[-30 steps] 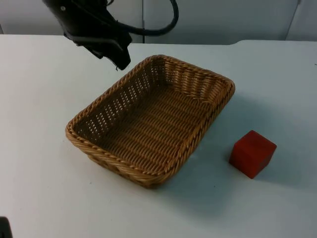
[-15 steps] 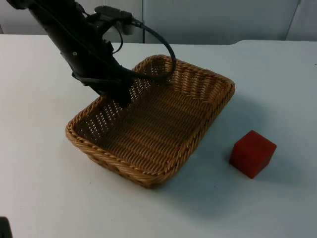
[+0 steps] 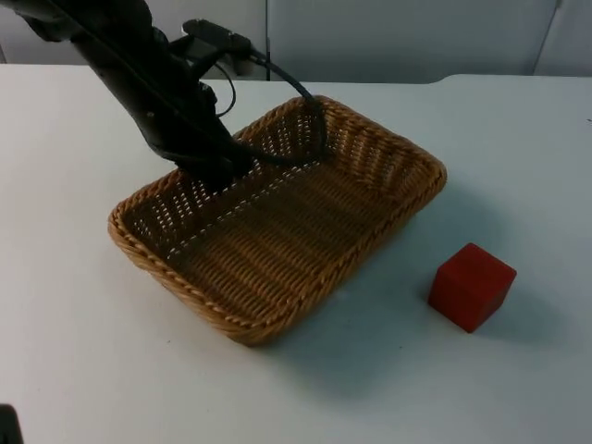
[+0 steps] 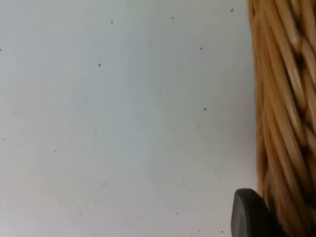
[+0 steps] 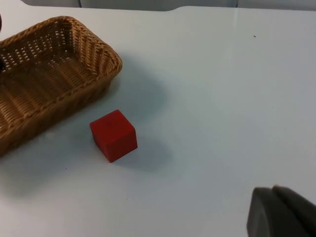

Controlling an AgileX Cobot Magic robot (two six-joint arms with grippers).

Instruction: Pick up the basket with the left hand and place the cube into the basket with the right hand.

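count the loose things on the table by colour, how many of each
Tan wicker: 1, the basket
Red: 1, the cube
Total: 2

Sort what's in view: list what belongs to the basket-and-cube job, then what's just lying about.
Belongs to the job:
wicker basket
red cube
left gripper, at the basket's far rim

Lying about:
nothing besides the white table
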